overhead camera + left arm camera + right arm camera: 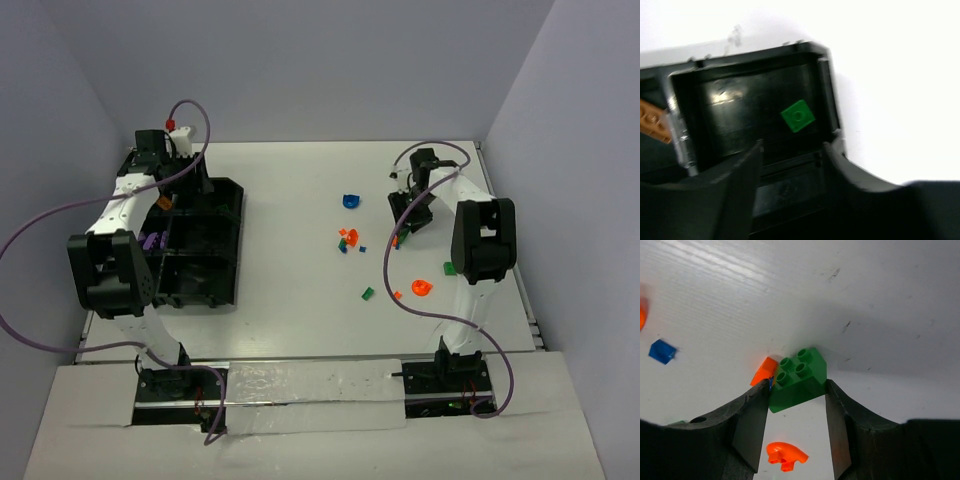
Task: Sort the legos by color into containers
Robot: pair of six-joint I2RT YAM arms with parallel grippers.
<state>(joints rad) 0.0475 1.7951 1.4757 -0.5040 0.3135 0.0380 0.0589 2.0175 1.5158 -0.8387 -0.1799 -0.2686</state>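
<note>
Where seen from the right wrist, shows the right gripper clamped on a green four-stud plastic brick at frame centre, over the white tabletop. Places a small orange plastic wedge just beside that brick at the tip of the finger on frame left, an orange rounded plastic piece at lower centre, and a small blue plastic brick at far left. From the left wrist, shows the left gripper with fingers apart and nothing between them, above a black compartmented plastic tray. Locates a flat green square plastic plate on the floor of the central compartment, and an orange-brown studded brick in the neighbouring compartment at the left edge.
</note>
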